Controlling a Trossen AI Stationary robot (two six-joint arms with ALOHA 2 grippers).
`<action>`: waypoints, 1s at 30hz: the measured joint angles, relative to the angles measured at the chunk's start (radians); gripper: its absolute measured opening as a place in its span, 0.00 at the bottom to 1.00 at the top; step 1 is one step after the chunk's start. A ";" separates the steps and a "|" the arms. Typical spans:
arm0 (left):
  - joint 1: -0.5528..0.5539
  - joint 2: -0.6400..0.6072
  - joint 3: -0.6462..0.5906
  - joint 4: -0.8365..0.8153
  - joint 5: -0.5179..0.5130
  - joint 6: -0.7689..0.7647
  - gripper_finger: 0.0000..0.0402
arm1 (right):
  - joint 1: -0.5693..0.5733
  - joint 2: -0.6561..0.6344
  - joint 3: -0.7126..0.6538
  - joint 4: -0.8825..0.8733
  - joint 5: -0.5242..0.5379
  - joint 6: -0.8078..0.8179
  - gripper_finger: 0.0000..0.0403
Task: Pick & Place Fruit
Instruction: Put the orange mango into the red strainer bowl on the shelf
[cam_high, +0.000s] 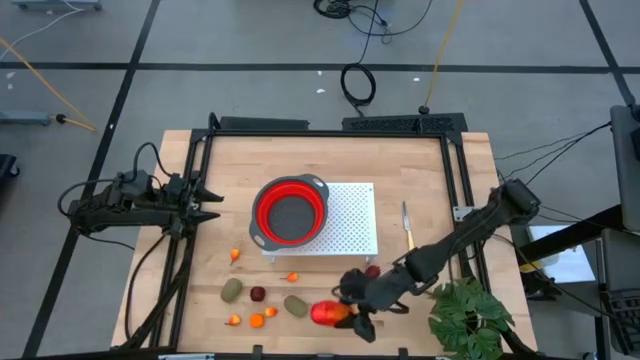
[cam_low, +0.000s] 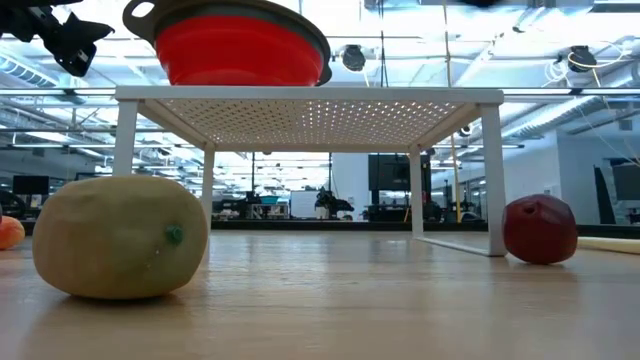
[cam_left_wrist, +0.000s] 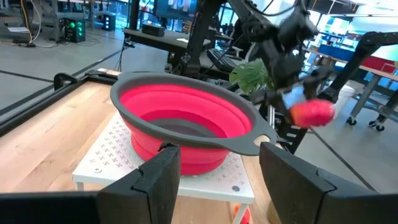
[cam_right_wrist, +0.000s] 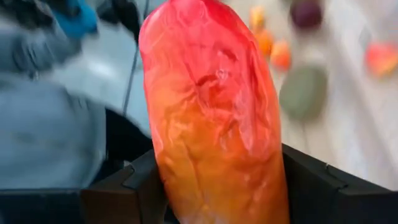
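Overhead, the right gripper (cam_high: 352, 313) sits at the table's (cam_high: 420, 170) near edge, at about five o'clock from the red collapsible bowl (cam_high: 290, 212), its jaws closed on the red-orange mango (cam_high: 325, 314). The bowl stands on a white perforated rack (cam_high: 350, 215) at the table's centre. At seven o'clock from the bowl lie an olive oval (cam_high: 232, 290), a dark red ball (cam_high: 258, 294), a second olive oval (cam_high: 296, 305) and small orange bits (cam_high: 257, 321); a second dark red ball (cam_high: 372, 271) lies beside the rack's near right corner. A yellow-handled knife (cam_high: 407, 228) lies at three o'clock from the rack, and a green plant (cam_high: 468, 315) at the near right corner. The left gripper (cam_high: 210, 205) waits at nine o'clock from the bowl, jaws partly apart and empty.

Low view: an olive oval (cam_low: 122, 236) close up, a dark red ball (cam_low: 540, 229) and the bowl (cam_low: 240, 45) on the rack (cam_low: 310, 100) show; neither the mango nor the right gripper appears.

Left wrist view: the left fingers (cam_left_wrist: 163, 177) frame the bowl (cam_left_wrist: 186, 118); beyond it the right arm holds the mango (cam_left_wrist: 313, 113) clear of the table.

Right wrist view: the mango (cam_right_wrist: 214, 118) fills the frame, pinched between both fingers (cam_right_wrist: 124, 186), with blurred fruit beyond.
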 joint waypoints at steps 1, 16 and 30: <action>0.000 0.000 0.000 0.000 0.000 0.000 0.54 | 0.000 -0.014 0.000 0.014 0.032 -0.013 0.58; 0.000 0.000 0.000 0.022 0.001 -0.032 0.54 | -0.024 -0.142 0.000 0.151 0.325 -0.375 0.57; 0.000 0.000 0.000 0.023 0.000 -0.179 0.54 | -0.086 -0.154 0.000 0.146 0.669 -1.062 0.58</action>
